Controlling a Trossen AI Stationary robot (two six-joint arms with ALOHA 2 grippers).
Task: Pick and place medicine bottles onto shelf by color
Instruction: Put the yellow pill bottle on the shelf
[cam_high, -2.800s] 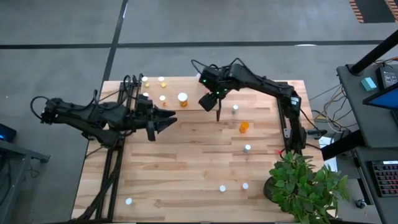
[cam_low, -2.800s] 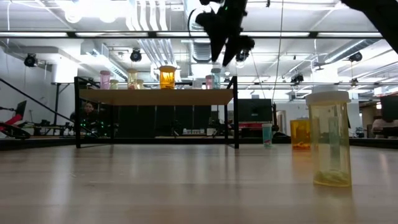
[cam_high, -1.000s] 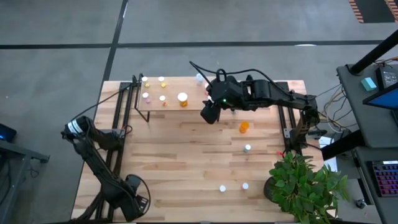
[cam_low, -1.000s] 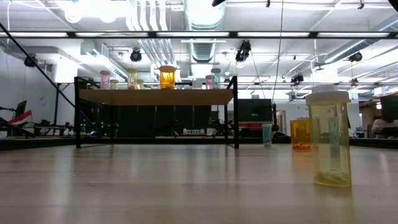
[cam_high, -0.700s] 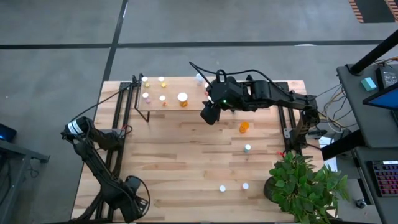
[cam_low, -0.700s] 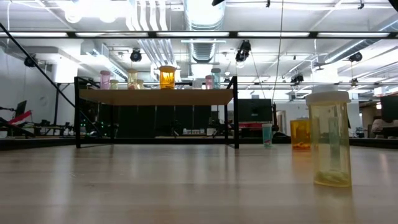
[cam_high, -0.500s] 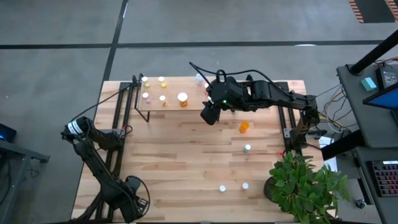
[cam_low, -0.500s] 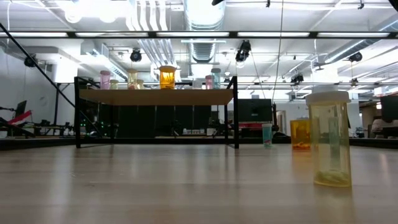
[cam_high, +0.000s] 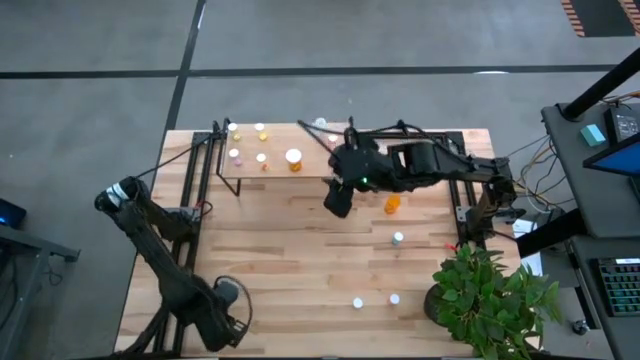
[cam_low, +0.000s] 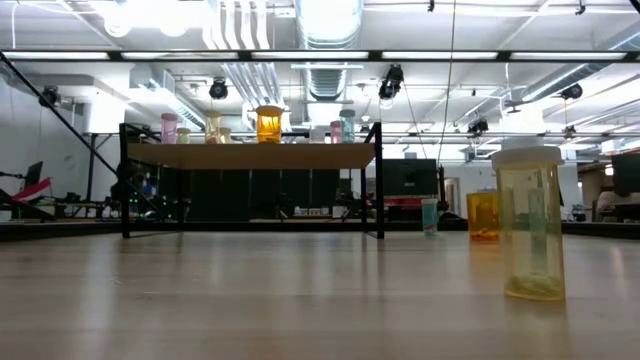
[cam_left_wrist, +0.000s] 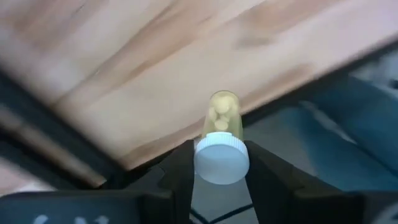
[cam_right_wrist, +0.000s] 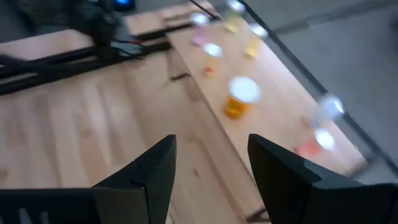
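Observation:
My left gripper (cam_high: 220, 318) is at the table's near left corner, pointing down, shut on a yellowish medicine bottle (cam_left_wrist: 222, 118) with a white cap. My right gripper (cam_high: 338, 203) hangs open and empty just in front of the shelf (cam_high: 310, 170), whose light board also shows in the right wrist view (cam_right_wrist: 273, 81). Several small bottles stand on the shelf, among them an orange one with a white cap (cam_high: 293, 158). Loose bottles stand on the table: an orange one (cam_high: 392, 203) and white-capped ones (cam_high: 398, 238) (cam_high: 357, 302). My left gripper pinches the bottle's white cap (cam_left_wrist: 221, 160) between its two fingers (cam_left_wrist: 181, 167), one on each side. The fingers come from above, pointing down along the bottle. The body reaches away below the cap; whether its base rests on the table I cannot tell.
A green potted plant (cam_high: 490, 295) stands at the near right corner. In the low view a tall yellowish bottle (cam_low: 530, 225), an orange one (cam_low: 482, 215) and a teal one (cam_low: 429, 216) stand right of the shelf's black legs (cam_low: 379, 180). Bare wood lies mid-table.
My right gripper has risen in front of the shelf and stays open. My left arm has moved down to the near left corner.

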